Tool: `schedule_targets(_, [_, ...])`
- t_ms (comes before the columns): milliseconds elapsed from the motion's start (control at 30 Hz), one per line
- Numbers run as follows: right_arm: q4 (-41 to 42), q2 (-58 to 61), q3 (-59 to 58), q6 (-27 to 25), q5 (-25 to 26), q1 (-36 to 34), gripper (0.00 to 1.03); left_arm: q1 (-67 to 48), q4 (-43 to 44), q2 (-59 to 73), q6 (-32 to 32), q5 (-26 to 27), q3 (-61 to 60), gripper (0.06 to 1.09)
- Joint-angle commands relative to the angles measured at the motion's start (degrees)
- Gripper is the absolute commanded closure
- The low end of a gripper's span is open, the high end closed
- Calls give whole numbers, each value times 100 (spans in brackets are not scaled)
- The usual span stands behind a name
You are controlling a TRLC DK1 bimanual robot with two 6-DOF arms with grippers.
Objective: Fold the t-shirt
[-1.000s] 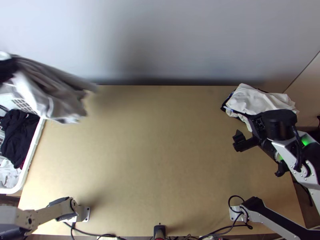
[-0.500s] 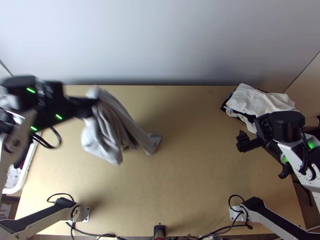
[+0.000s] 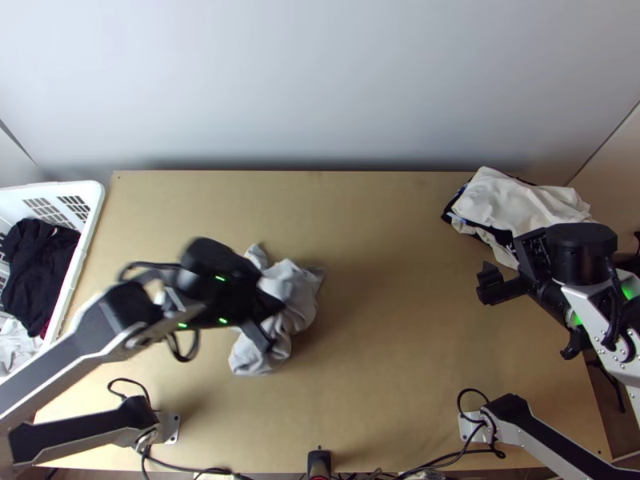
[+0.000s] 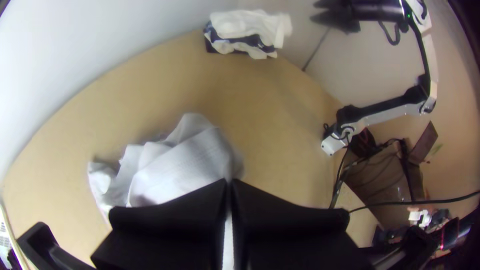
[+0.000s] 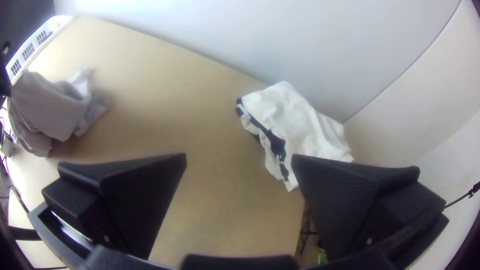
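Swings t-shirt (image 3: 296, 298) toward middle of table (image 3: 400, 336), pinched in left gripper (image 4: 229, 184).
Lower gently to unbunch, then bring in spread right gripper (image 5: 240, 157).

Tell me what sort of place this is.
Probably a robot laundry-folding workstation: a wooden table with two mounted arms, a plastic laundry basket holding dark clothing, and a pile of white and dark clothes.

The T-shirt (image 3: 300, 298) presents light grey. The cloth pile (image 3: 512, 200) is white on top, dark blue and white along its edge. Basket (image 3: 93, 210): white; garment (image 3: 36, 268) therein: black. Tabletop (image 3: 384, 320): light tan.
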Motion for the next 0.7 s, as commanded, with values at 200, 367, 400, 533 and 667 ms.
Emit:
schedule_targets(200, [-50,0,-73,36,-134,-288,5,-1176,853,1782,318,-271,589,105])
schedule_targets(367, [-67,8,-135,45,-152,-402,5,-1510,1020,2582,309,-262,1310,105])
schedule_targets(400, [-67,0,-161,36,-152,-420,5,-1580,1037,2722,309,-262,1442,105])
schedule_targets(533, [-59,17,-275,106,-213,-525,5,-1730,1125,3302,309,-262,1934,104])
schedule_targets(667, [-59,79,-355,194,-398,-640,5,-1791,1187,3724,397,-262,2294,60])
